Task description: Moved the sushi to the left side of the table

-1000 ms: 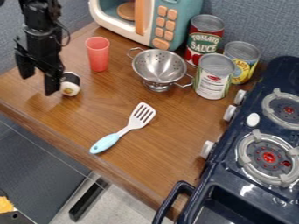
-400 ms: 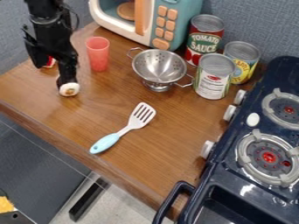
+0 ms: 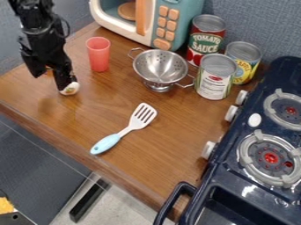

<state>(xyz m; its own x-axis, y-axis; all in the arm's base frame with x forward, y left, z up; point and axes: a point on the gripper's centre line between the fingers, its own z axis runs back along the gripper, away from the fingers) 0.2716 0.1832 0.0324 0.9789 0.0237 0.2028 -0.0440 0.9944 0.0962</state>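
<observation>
"Who is at left?"

"A black robot arm [image 3: 44, 41] hangs over the far left part of a wooden table [image 3: 176, 132], its fingers [image 3: 61, 78] spread apart and grasping nothing."

"And the sushi [image 3: 70, 88]?"

"It sits on the table's left side, partly hidden at the tip of the right-hand finger in the view; whether they touch, I cannot tell."

"Beside them?"

"A red cup [image 3: 99, 55] stands upright, with a white-and-blue spatula [image 3: 136, 123] lying nearer the camera and a toy microwave [image 3: 173, 24] behind."

"Farther right?"

"A metal colander [image 3: 160, 66] stands near three cans [image 3: 215, 81] grouped together, and a dark blue toy stove [image 3: 235, 139] lines the right edge."
</observation>
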